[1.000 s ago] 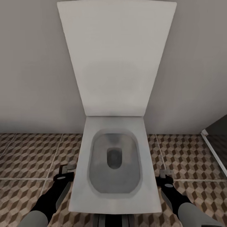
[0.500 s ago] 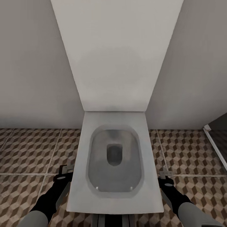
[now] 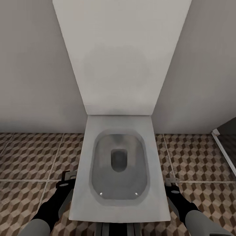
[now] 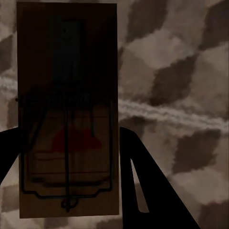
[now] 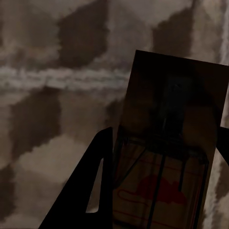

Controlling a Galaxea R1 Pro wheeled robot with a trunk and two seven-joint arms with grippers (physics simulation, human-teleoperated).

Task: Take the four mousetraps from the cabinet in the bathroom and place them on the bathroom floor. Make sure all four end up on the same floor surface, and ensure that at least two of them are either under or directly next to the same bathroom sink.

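I am carrying a trap in each hand. The left hand (image 4: 71, 157) is pinching a mousetrap (image 4: 67, 109) between its dark fingers (image 4: 143, 191), the slab standing flat against the wrist camera with its wire bar and red mark facing me. The right hand (image 5: 162, 191) is doing the same with a second mousetrap (image 5: 167, 143), clamped between its fingers (image 5: 90, 191) and tilted a little. Beyond both slabs I am seeing the cube-patterned bathroom floor (image 3: 29, 157) with a pale grout line crossing behind each trap, so both are hanging above the tiles, not resting on them.

From the head camera, the left hand (image 3: 67, 182) and right hand (image 3: 172, 186) are flanking a white toilet (image 3: 119, 164) with its lid raised against the wall; a dark edged panel (image 3: 226, 144) is sitting off beyond the right hand.

I judge this as the transport step: two traps taken, none set down here. The sink and cabinet are not before me, so the next move calls for turning the base away from the toilet, finding the vanity, then lowering the hands beside or under it before letting go.
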